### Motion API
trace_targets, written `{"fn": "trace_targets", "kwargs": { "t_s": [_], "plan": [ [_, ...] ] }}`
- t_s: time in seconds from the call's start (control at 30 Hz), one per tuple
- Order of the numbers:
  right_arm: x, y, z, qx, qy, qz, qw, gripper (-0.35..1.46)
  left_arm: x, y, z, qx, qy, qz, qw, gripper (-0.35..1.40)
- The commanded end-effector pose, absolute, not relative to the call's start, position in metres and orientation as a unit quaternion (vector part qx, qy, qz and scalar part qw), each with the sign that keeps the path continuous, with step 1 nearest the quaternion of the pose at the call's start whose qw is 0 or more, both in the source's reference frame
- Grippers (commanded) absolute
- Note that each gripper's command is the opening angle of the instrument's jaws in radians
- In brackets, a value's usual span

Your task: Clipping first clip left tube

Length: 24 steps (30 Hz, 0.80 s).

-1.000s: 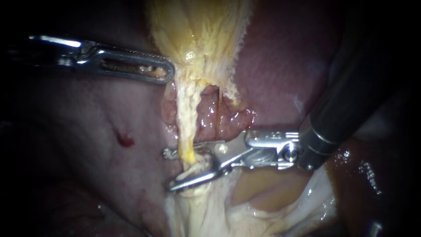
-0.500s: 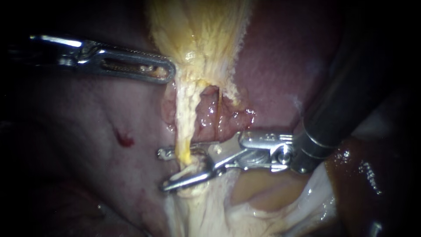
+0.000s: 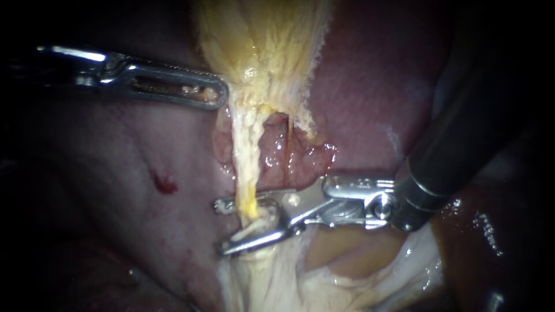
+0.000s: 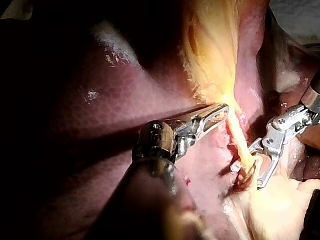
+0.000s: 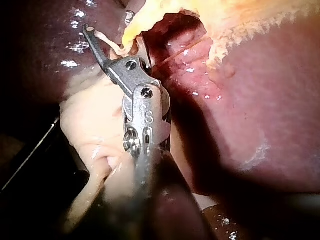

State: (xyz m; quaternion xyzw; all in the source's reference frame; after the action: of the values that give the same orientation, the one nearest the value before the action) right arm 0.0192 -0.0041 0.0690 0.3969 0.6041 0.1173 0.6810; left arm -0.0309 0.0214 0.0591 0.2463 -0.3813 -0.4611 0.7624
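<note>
Where the right instrument (image 3: 222,227) ends, its tool is seen open, one jaw set on each side of the left tube (image 3: 245,167) with a gap between them. The pale tube is stretched from the gallbladder (image 3: 260,40) down across the liver (image 3: 115,173). The left instrument (image 3: 219,96) is laid against the gallbladder's neck.

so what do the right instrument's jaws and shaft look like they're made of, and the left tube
The right instrument: jaws look like bare polished metal, silvery with bright glints; open, straddling the tube. Its shaft: dark, matte, likely a coated or plastic sleeve; hard to say which. The left tube: soft wet tissue, pale yellow, fibrous-looking surface with a moist sheen.
</note>
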Motion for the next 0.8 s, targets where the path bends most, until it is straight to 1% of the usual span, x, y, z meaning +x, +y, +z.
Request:
{"fn": "trace_targets", "kwargs": {
  "t_s": [0.03,0.37,0.8],
  "plan": [
    [0.0190,-0.0041,0.0686,0.398,0.605,0.117,0.680,0.49,-0.0309,0.0214,0.0591,0.246,-0.382,-0.461,0.762,-0.35],
    [0.0181,-0.0045,0.0663,0.404,0.605,0.113,0.677,0.49,-0.0308,0.0215,0.0593,0.246,-0.382,-0.461,0.762,-0.35],
    [0.0180,-0.0045,0.0664,0.404,0.605,0.113,0.677,0.48,-0.0307,0.0216,0.0593,0.246,-0.382,-0.461,0.762,-0.35]
  ]
}}
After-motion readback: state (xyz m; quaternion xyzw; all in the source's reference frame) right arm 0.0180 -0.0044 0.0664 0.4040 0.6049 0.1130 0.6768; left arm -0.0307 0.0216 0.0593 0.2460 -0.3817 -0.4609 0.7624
